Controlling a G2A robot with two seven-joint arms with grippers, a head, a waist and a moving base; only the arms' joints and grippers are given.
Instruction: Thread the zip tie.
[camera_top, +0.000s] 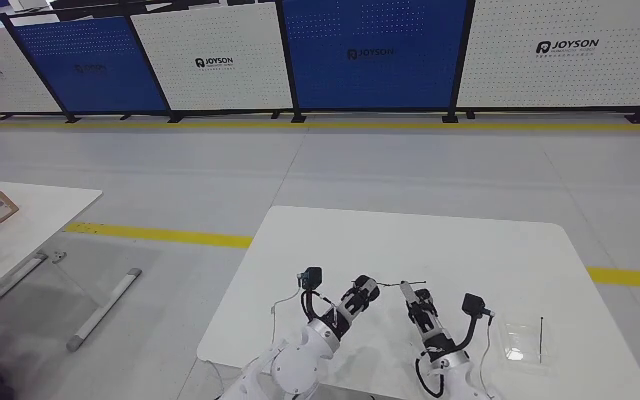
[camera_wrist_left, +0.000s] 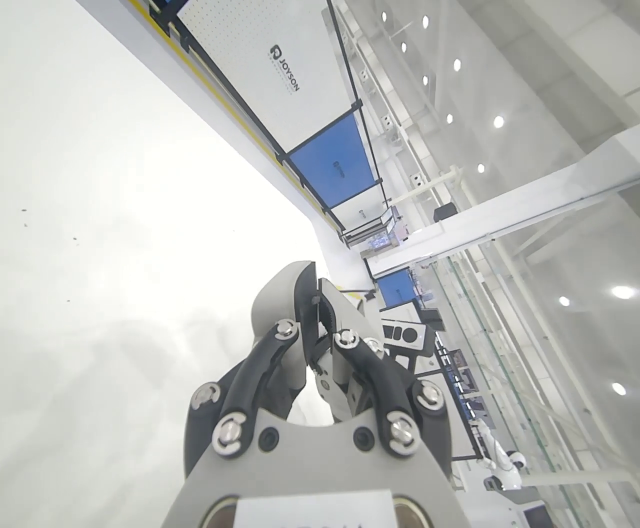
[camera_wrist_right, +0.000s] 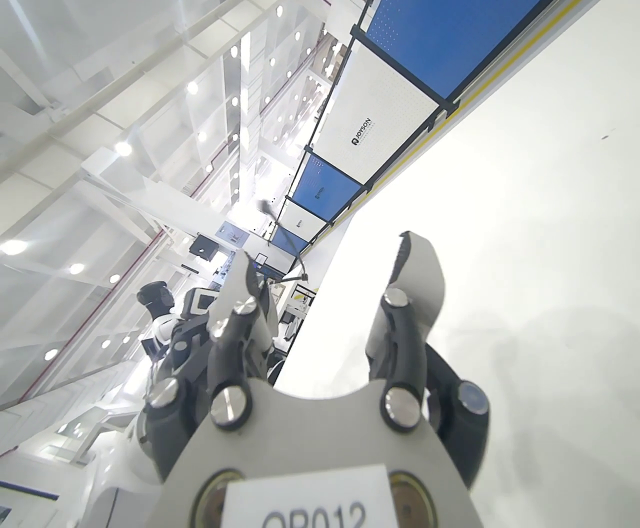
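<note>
Left tool around zip tie

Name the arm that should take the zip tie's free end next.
Likely right: the right fingers are open near the zip tie, while the left fingers are shut on it.

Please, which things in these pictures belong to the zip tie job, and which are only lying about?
For the job:
- zip tie, held in the left gripper
- right gripper, open, close beside it

Lying about:
- clear tray at the table's right side
- spare black tie in that tray
</note>
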